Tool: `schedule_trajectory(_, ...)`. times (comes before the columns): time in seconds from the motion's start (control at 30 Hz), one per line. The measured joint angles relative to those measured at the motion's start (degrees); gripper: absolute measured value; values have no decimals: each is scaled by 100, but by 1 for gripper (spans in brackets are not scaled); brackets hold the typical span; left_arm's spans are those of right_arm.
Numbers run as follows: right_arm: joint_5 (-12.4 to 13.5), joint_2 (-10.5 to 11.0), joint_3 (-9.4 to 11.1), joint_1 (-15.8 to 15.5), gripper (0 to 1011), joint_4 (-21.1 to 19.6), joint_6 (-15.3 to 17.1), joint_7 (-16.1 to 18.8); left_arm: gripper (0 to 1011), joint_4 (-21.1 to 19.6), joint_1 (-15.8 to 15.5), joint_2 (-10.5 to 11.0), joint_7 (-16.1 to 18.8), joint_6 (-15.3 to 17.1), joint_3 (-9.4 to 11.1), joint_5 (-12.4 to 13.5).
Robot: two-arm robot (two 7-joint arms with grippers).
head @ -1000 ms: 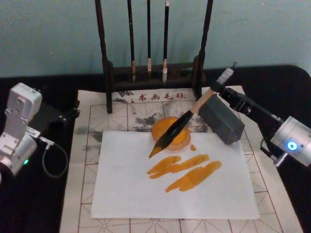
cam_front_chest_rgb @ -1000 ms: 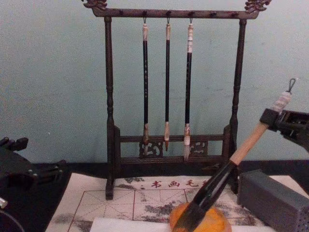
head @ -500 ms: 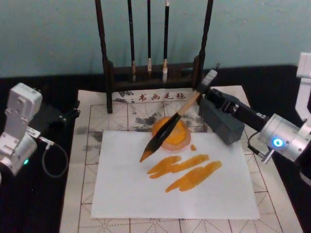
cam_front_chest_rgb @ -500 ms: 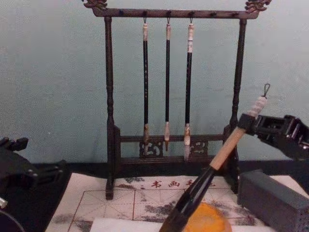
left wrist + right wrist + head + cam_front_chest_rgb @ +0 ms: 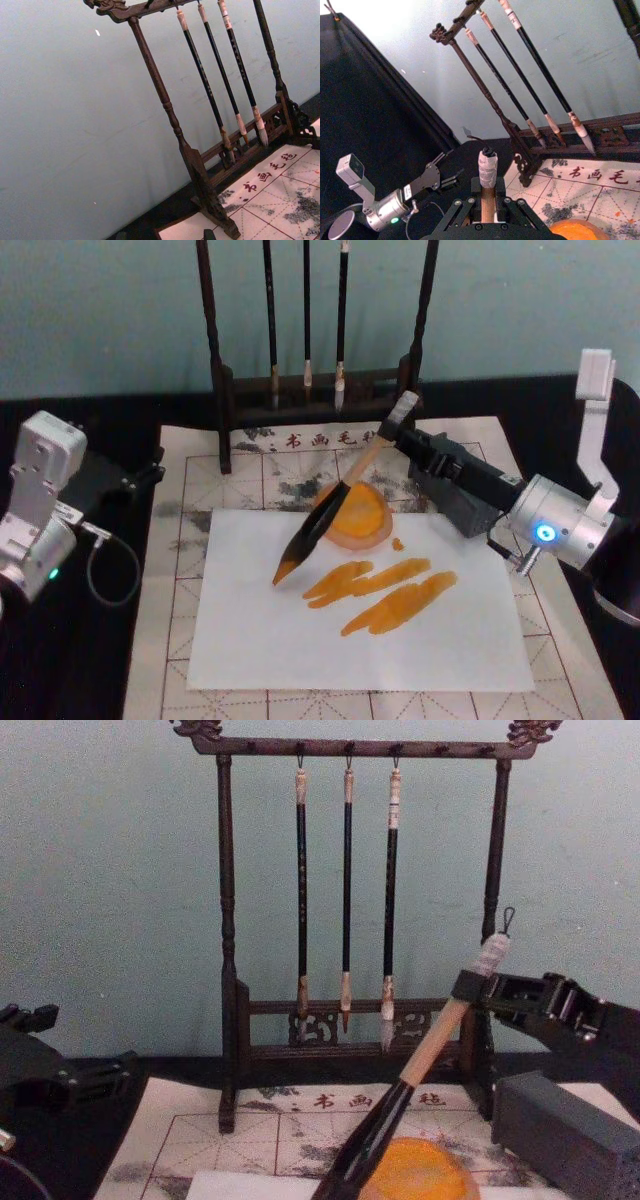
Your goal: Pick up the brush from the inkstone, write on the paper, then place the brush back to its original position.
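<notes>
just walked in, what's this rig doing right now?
The right gripper is shut on the pale wooden handle of the large calligraphy brush, holding it tilted across the small round orange inkstone with its dark bristles down over the plain white paper. Orange strokes lie on the sheet. Whether the tip touches it, I cannot tell. The left gripper sits parked at the left.

brush (image 5: 332, 512): pale handle, black lower section, dark bristles; clamped near its whitish cap by the right gripper (image 5: 408, 437), slanting down away from it.
inkstone (image 5: 365, 523): round orange dish, below the gripper, under the shaft.
paper (image 5: 290, 640): flat white sheet with orange strokes, beneath the bristle tip.
</notes>
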Motion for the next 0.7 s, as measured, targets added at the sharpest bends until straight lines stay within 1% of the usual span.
schedule_trajectory(0.17, -53, -54, -50, 40, 173, 41, 7, 1, 1001, 0, 0, 0, 0, 0, 0, 0)
schedule_trajectory(0.43, -223, -125, -131, 117, 173, 136, 12, -14, 1001, 0, 0, 0, 0, 0, 0, 0)
schedule_trajectory(0.7, -324, -153, -156, 152, 173, 214, 32, -10, 1001, 0, 0, 0, 0, 0, 0, 0)
